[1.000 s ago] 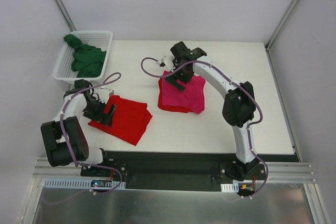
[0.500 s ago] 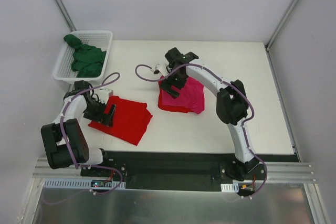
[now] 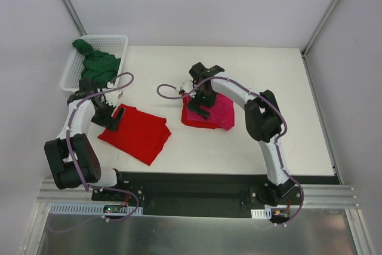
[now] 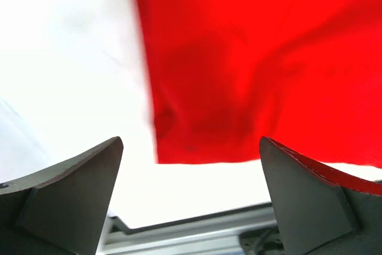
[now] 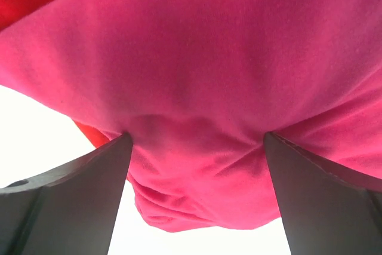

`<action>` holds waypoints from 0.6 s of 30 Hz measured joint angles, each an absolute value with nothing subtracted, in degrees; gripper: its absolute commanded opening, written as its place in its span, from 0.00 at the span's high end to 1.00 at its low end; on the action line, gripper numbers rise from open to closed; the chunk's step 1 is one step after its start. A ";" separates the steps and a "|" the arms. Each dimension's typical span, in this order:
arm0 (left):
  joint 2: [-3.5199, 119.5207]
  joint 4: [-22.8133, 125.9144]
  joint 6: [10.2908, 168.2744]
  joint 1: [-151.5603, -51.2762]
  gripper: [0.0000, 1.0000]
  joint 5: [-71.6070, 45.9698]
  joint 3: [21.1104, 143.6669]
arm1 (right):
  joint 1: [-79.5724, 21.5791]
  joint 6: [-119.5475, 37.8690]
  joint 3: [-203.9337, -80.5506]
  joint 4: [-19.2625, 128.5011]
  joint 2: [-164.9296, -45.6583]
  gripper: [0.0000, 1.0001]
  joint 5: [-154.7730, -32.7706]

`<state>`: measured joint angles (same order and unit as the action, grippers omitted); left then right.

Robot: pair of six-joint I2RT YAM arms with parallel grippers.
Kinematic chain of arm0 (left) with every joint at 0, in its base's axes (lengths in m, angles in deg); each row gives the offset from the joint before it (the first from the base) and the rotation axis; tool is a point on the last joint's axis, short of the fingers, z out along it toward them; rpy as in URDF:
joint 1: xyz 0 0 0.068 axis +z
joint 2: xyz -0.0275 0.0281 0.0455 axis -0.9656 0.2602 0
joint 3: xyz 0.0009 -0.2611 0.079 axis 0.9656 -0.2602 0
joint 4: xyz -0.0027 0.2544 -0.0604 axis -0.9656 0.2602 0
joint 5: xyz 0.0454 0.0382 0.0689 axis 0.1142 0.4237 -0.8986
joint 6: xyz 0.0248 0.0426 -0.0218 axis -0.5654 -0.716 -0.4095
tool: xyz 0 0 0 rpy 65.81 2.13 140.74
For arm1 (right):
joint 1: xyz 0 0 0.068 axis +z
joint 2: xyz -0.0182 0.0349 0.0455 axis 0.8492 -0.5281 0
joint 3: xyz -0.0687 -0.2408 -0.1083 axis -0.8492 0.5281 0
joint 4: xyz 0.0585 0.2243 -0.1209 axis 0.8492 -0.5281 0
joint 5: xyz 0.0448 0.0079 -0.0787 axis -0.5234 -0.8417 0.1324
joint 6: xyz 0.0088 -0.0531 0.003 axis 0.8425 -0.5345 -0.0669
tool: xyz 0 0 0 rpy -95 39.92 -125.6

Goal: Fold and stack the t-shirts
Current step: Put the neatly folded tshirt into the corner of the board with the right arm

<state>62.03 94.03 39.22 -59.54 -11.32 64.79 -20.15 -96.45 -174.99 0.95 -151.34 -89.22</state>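
1. Red cloth comes first: the red t-shirt lies folded flat near the front left corner of the surface. It sits skewed to the front edge, and its longer run goes from the left side toward the middle.
2. My left hand sits at that tee's left edge, fingers spread wide with nothing between them. In the wrist view a corner of the red cloth lies just ahead, a little left of centre.
3. Toward the middle of the surface lies the magenta t-shirt, folded and apart from the red one. My right hand is down on its left part, fingers wide. Pink cloth bulges between them but is not pinched.
4. A red edge shows beneath the pink cloth; I cannot tell what it belongs to.
5. I judge that stacking turns on one relation. The red tee lies left of and nearer than the magenta one, and my left arm is closest to it, so it would travel right and away.
6. At the far left corner the green t-shirt lies bunched in the white basket, not yet folded. My left arm is the nearer one.
7. No brand, label or writing can be read anywhere.
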 measured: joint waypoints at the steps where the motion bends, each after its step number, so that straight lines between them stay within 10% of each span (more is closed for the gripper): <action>1: 62.19 93.84 39.01 -59.54 0.01 -11.74 65.73 | -20.15 -96.54 -174.90 0.98 -151.32 0.04 -88.92; 18: 75.43 86.25 40.86 -65.49 0.01 -15.67 67.60 | -20.17 -96.84 -175.38 2.42 -151.34 0.04 -84.74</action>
<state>75.43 86.25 40.86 -65.49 -15.67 67.60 -20.17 -96.84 -175.38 2.42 -151.34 -84.74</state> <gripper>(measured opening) 0.993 0.963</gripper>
